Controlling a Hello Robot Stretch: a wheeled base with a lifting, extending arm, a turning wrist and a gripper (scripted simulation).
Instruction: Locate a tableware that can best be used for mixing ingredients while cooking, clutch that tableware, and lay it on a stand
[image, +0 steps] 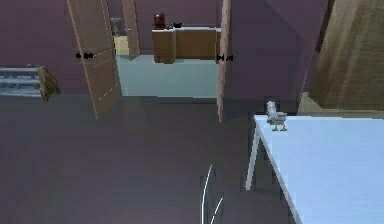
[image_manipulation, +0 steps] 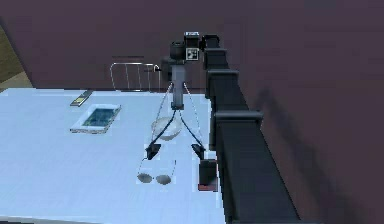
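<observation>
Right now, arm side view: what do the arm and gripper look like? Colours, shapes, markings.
The arm is a dark square bar in blocky stepped sections. At its far end sit small white squares with black marks. The gripper has a dark body, a grey neck and two thin fingers with small dark tips.

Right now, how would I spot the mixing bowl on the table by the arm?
In the arm side view, find the pale table with the dark arm along its right edge. Just left of the arm, above the spectacles in the picture, is the bowl. It is the one rounded, see-through thing; its neighbours are flat or dark.
</observation>
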